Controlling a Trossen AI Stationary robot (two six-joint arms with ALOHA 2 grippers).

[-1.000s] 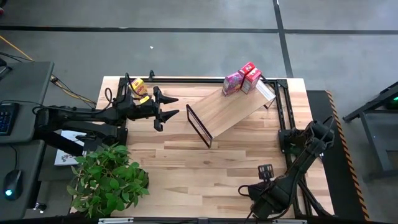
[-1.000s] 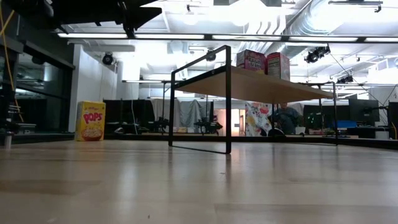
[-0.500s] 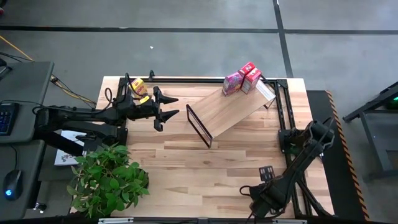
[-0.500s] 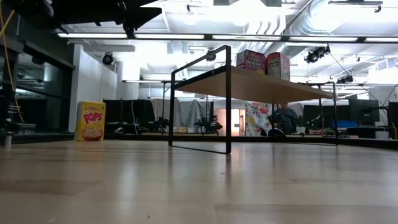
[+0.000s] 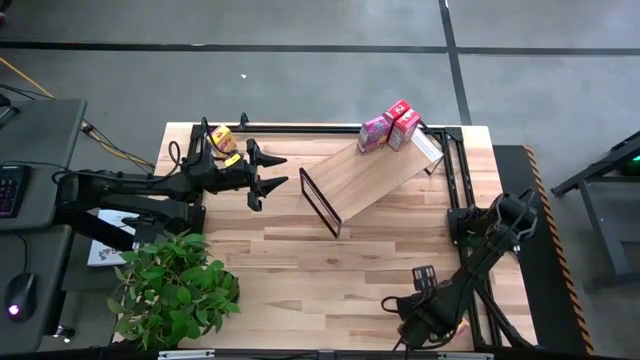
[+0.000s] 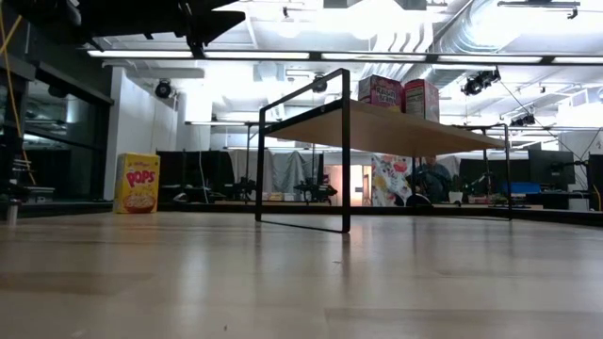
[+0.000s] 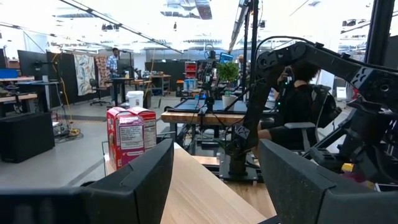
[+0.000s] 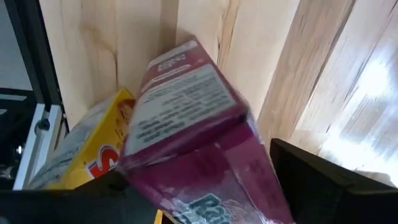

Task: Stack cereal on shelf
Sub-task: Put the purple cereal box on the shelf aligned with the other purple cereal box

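1. Presently, shelf (image 5: 368, 180): light wood, black wire ends, set diagonally on bench (image 5: 300, 270); pink box (image 5: 375, 132) and red box (image 5: 404, 124) stand at its far end
2. Yellow box (image 6: 138, 183) upright near bench's far left corner
3. Left tool (image 5: 268, 174): fingers spread, empty, beside shelf
4. Right tool (image 5: 412, 318): closing on magenta box (image 8: 205, 143), yellow box (image 8: 93, 155) alongside; shifted slightly leftward since earlier

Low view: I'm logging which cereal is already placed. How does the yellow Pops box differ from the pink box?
The yellow Pops box stands on the tabletop, while the pink box stands up on the shelf. The Pops box stands alone, apart from the shelf; the pink box has a red box right beside it. Their colours differ, yellow against pink. Both are small cereal boxes standing upright.
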